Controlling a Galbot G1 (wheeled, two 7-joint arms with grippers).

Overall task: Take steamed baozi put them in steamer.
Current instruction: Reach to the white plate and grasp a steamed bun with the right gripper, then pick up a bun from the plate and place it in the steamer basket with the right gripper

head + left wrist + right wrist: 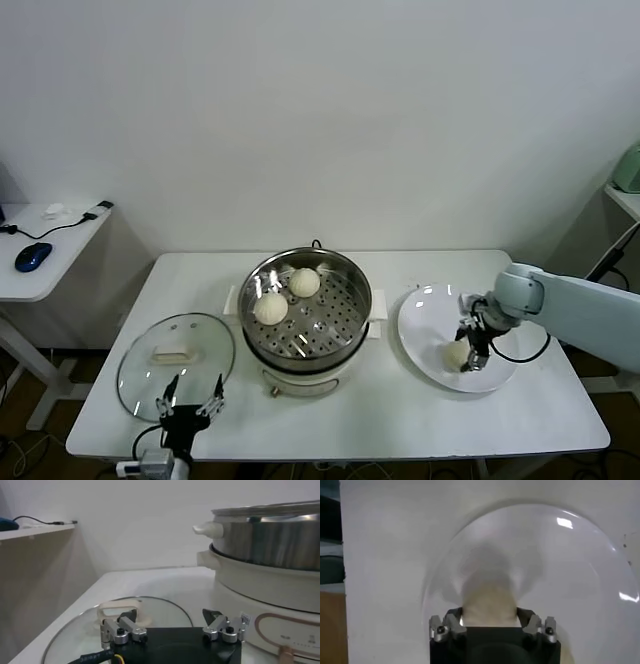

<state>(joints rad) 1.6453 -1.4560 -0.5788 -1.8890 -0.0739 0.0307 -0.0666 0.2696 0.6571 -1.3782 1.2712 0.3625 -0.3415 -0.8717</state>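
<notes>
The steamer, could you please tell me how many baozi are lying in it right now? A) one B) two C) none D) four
B: two baozi, one and another, lie on the perforated tray of the steamer, while a third is on the white plate at the right gripper.

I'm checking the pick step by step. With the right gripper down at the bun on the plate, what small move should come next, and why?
Probably finish closing the right gripper on the baozi, then lift. Its fingers already flank the bun on the white plate. The steamer holds two buns and has free tray space. The left gripper waits open by the glass lid.
</notes>
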